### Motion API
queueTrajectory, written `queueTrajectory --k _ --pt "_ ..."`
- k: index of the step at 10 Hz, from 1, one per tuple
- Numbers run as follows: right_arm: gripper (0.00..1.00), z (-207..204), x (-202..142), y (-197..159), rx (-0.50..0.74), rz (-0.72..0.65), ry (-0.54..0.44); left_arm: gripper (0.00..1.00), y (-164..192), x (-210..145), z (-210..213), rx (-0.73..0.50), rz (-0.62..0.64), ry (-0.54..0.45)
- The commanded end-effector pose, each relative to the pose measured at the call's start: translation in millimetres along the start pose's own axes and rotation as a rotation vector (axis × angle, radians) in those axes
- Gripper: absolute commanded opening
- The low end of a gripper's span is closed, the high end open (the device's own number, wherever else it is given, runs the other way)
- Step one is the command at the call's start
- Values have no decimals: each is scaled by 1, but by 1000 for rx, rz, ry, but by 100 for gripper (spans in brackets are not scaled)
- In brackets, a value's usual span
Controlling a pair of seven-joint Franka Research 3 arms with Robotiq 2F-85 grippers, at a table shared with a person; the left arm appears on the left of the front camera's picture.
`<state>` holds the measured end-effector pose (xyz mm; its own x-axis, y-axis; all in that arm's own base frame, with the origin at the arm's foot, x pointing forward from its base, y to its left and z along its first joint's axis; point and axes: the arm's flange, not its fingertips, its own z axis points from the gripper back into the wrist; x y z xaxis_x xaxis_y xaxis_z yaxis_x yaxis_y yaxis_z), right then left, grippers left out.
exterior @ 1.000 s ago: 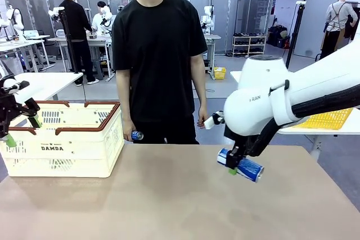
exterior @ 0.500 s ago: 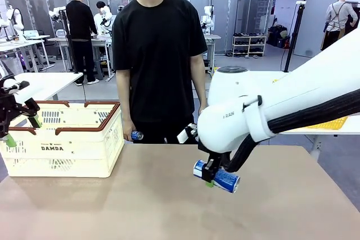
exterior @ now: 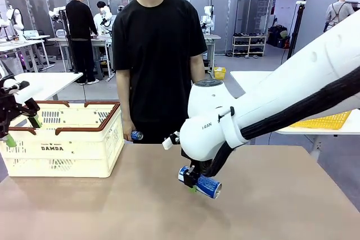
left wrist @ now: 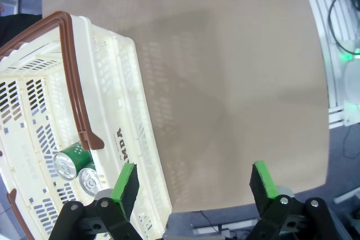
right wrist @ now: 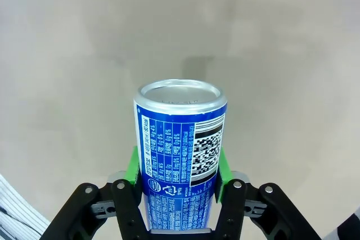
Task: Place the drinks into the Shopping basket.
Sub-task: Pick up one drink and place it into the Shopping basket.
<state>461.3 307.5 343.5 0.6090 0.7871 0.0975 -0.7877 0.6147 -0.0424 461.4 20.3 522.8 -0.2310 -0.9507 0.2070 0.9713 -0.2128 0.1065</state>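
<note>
Blue can (exterior: 201, 182) clamped sideways in right gripper (exterior: 193, 183) over table (exterior: 112, 206), left gripper (left wrist: 194, 178) spread wide, empty, beside cream basket (left wrist: 135, 111)

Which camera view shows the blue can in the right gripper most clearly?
The right wrist view: the blue can stands large between the green pads of the right gripper, label readable. The front view shows it small and tilted above the table. The left wrist view faces the Shopping basket.
</note>
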Motion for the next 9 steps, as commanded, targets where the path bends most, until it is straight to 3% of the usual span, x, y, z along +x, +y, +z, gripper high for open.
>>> queueTrajectory --k 1,9 --pt "1 -12 24 -6 -42 -104 -11 100 -2 2 -2 23 18 -9" --pt "1 -49 37 -19 -66 -200 21 100 -2 2 -2 23 18 -9"
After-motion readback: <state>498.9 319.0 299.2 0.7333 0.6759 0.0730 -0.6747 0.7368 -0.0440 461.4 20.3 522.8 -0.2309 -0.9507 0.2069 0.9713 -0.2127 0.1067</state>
